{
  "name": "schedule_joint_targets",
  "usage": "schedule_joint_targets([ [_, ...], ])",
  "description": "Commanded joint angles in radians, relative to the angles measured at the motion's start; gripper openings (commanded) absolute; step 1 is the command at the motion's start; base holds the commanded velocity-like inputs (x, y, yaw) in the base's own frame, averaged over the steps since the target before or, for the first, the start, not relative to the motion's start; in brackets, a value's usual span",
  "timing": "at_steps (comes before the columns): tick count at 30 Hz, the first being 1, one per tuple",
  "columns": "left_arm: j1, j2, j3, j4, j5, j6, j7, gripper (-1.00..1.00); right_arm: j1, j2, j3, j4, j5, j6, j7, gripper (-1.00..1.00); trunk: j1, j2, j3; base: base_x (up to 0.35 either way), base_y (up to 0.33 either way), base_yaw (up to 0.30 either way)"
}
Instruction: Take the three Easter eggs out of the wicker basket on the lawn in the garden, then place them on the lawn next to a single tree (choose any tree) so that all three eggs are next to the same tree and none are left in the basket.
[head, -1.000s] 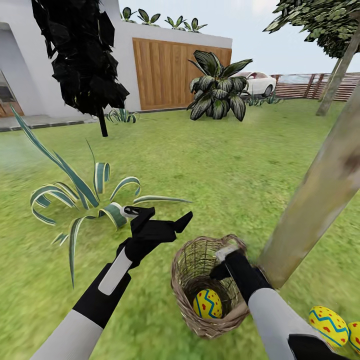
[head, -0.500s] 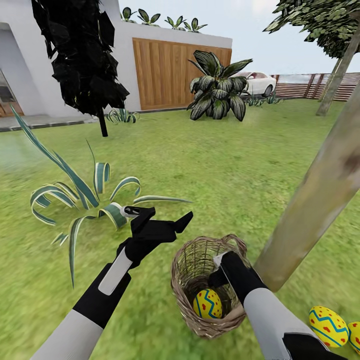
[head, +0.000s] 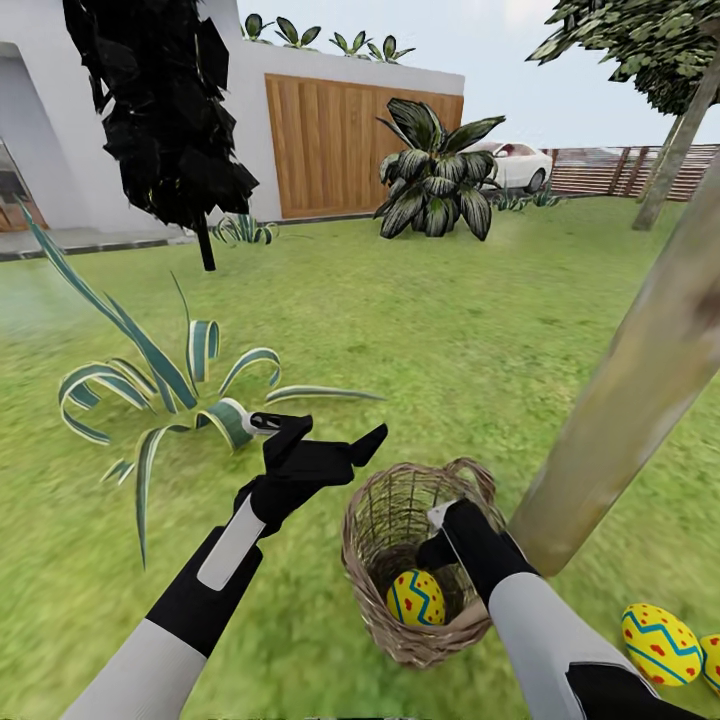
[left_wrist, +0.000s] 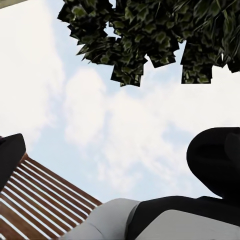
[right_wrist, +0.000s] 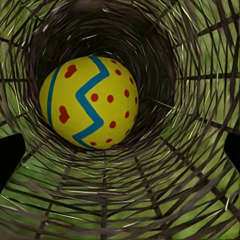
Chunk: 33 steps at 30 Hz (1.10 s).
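Right gripper (head: 452, 530) dipped further into wicker basket (head: 372, 520), jaws spread; last egg (head: 416, 598) remains; two eggs (head: 660, 645) lower right by tree (head: 620, 420).

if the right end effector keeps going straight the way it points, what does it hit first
Most likely the Easter egg at the bottom of the wicker basket. The right end effector points down into the basket, and the right wrist view has the egg near centre with nothing before it. Depth to it is unclear.

my right gripper (head: 440, 535) sits in the wicker basket (head: 375, 520) mouth, woven walls close all round, one egg (right_wrist: 90, 102) ahead at the bottom. the tree (head: 625, 400) trunk crowds the basket's right side. open lawn (head: 450, 330) beyond; agave (head: 160, 390) blocks left.
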Motion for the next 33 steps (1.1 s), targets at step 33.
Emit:
schedule_joint_targets([
  [33,0.017,0.017,0.017,0.003,0.001,-0.020,0.003,1.00,-0.150,0.012,-0.021,0.105,0.003,0.003,0.096,1.00,0.013,-0.007,-0.109,0.000,0.000,0.000],
])
